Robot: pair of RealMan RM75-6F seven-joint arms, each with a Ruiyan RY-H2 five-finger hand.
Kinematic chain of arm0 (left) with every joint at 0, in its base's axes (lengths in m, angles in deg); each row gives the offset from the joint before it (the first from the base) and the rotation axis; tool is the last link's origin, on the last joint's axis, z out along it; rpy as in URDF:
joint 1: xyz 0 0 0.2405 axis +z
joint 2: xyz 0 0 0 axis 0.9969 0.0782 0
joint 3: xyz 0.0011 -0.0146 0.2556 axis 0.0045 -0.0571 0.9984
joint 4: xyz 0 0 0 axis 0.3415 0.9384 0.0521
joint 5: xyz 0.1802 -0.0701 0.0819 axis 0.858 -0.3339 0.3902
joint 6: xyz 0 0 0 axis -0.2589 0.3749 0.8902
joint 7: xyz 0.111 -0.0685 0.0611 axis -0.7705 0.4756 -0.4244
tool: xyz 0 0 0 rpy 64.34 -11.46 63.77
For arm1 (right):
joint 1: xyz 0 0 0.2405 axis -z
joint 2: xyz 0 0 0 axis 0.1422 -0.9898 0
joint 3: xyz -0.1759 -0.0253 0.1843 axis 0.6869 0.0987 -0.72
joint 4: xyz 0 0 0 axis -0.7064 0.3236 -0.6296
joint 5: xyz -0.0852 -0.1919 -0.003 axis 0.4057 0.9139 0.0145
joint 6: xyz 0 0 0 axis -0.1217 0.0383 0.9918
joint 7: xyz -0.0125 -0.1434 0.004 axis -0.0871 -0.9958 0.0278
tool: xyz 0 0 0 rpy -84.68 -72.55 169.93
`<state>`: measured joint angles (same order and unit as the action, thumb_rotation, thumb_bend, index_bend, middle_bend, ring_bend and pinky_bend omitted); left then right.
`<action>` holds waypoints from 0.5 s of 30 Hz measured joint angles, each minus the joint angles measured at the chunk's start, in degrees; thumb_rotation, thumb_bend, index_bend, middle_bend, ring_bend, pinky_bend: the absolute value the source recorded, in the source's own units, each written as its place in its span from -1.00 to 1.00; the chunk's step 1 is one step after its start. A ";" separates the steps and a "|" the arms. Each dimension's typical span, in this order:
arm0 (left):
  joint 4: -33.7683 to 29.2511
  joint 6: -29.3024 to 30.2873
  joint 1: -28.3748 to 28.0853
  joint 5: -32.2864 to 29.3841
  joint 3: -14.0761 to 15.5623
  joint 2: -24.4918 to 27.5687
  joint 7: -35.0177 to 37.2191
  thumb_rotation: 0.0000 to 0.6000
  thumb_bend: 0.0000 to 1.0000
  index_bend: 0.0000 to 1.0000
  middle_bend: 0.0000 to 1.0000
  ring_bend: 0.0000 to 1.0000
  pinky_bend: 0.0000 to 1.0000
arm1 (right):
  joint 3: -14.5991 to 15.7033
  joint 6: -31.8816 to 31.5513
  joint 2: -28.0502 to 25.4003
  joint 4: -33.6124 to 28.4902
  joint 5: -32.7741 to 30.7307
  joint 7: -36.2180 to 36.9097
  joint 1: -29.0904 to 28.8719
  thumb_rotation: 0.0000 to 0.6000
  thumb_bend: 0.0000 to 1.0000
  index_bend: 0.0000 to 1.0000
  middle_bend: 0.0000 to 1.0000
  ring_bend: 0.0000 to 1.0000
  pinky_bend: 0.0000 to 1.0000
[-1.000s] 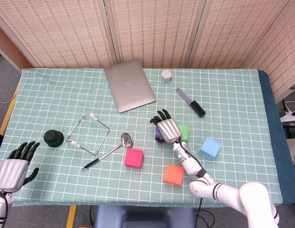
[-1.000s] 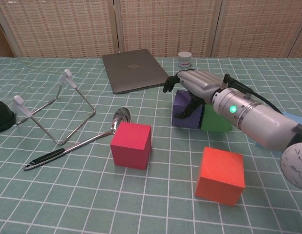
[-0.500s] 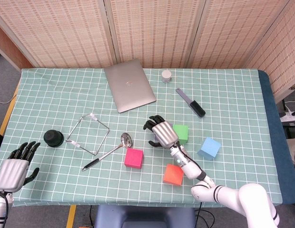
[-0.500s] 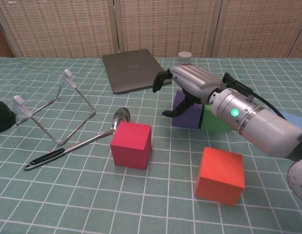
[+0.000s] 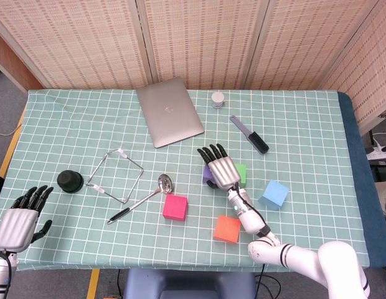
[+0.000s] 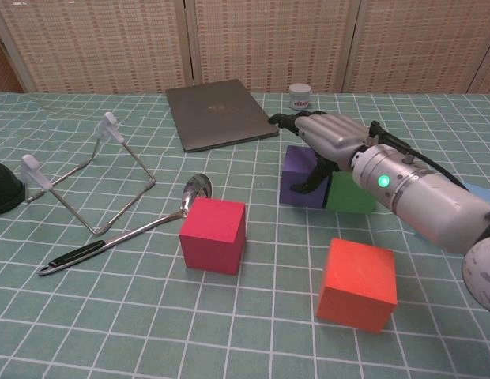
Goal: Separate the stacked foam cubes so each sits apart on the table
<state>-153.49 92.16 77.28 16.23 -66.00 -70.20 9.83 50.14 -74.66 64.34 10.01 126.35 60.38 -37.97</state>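
The right hand point(image 6: 328, 136) lies over the purple cube point(image 6: 302, 177), fingers stretched flat, thumb down its front, gripping nothing. A green cube point(image 6: 349, 194) touches the purple one. Red point(image 6: 214, 234), orange point(image 6: 358, 283) and blue point(image 5: 274, 193) cubes sit apart. The left hand point(image 5: 20, 218) hangs open.

The right robot hand point(image 5: 221, 171) has a silver, ribbed metallic back with lengthwise grooves, and black fingers point(image 5: 210, 152) with rounded tips. In the chest view the same right robot hand point(image 6: 328, 136) shows a smooth silver shell over black finger segments. Behind it sits a silver-grey cylindrical wrist section point(image 6: 423, 201) carrying a glowing green indicator light point(image 6: 382, 181), with a thin black cable point(image 6: 403, 150) running along its top. Further back the arm turns glossy white with dark joint rings point(image 5: 271, 244). The left robot hand point(image 5: 20, 216) is alike: grooved silver back, black fingers
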 measured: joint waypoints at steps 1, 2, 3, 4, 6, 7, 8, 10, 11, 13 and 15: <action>0.03 0.01 0.01 -0.03 -0.02 0.01 0.05 1.00 -0.34 -0.80 -0.80 -0.80 -0.43 | -0.35 0.43 0.03 -0.15 -0.87 -0.79 0.00 1.00 -0.76 -0.92 -0.72 -0.95 -0.99; 0.05 0.02 0.01 -0.06 -0.03 0.02 0.07 1.00 -0.34 -0.80 -0.80 -0.80 -0.43 | -0.80 0.60 0.24 -0.10 -1.49 -1.51 -0.02 1.00 -0.76 -0.88 -0.60 -0.88 -0.95; 0.07 0.02 0.01 -0.07 -0.04 0.02 0.10 1.00 -0.34 -0.80 -0.80 -0.80 -0.43 | -0.98 0.42 0.46 0.14 -1.55 -1.70 -0.04 1.00 -0.76 -0.82 -0.49 -0.78 -0.86; 0.10 0.00 0.00 -0.10 -0.05 0.02 0.14 1.00 -0.34 -0.80 -0.80 -0.80 -0.43 | -0.96 -0.13 0.82 0.69 -1.27 -1.67 -0.06 1.00 -0.76 -0.74 -0.40 -0.70 -0.75; 0.13 -0.03 -0.01 -0.13 -0.06 0.02 0.20 1.00 -0.34 -0.80 -0.80 -0.80 -0.43 | -0.77 -1.22 1.45 1.87 -0.44 -1.48 -0.10 1.00 -0.76 -0.51 -0.21 -0.43 -0.38; 0.14 -0.05 -0.02 -0.11 -0.04 0.02 0.20 1.00 -0.34 -0.80 -0.80 -0.80 -0.43 | -0.66 -1.82 1.81 2.55 0.07 -1.31 -0.12 1.00 -0.76 -0.41 -0.13 -0.31 -0.24; 0.14 -0.05 -0.02 -0.09 -0.03 0.01 0.19 1.00 -0.34 -0.80 -0.80 -0.80 -0.43 | -0.51 -2.67 2.30 3.44 0.78 -0.98 -0.15 1.00 -0.76 -0.34 -0.08 -0.22 -0.14; 0.13 -0.02 -0.04 -0.04 -0.04 0.01 0.16 1.00 -0.34 -0.80 -0.80 -0.80 -0.43 | -0.31 -3.91 2.96 4.70 1.87 -0.32 -0.19 1.00 -0.75 -0.18 0.04 -0.02 0.08; 0.13 0.01 -0.04 -0.03 -0.05 0.00 0.14 1.00 -0.34 -0.80 -0.80 -0.80 -0.43 | -0.20 -4.80 3.38 5.51 2.60 0.25 -0.22 1.00 -0.75 -0.15 0.07 0.02 0.13; 0.14 0.00 -0.05 -0.04 -0.05 -0.02 0.11 1.00 -0.34 -0.80 -0.80 -0.80 -0.43 | 0.01 -6.26 3.96 6.72 3.87 1.50 -0.25 1.00 -0.74 -0.07 0.12 0.08 0.20; 0.15 -0.05 -0.06 -0.08 -0.06 -0.03 0.09 1.00 -0.34 -0.80 -0.80 -0.80 -0.43 | 0.27 -8.11 4.58 7.95 5.43 3.53 -0.28 1.00 -0.74 -0.02 0.15 0.11 0.23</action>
<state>-153.34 92.12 77.22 16.15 -66.06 -70.23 9.92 50.42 -82.77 68.92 17.96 131.78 63.91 -38.26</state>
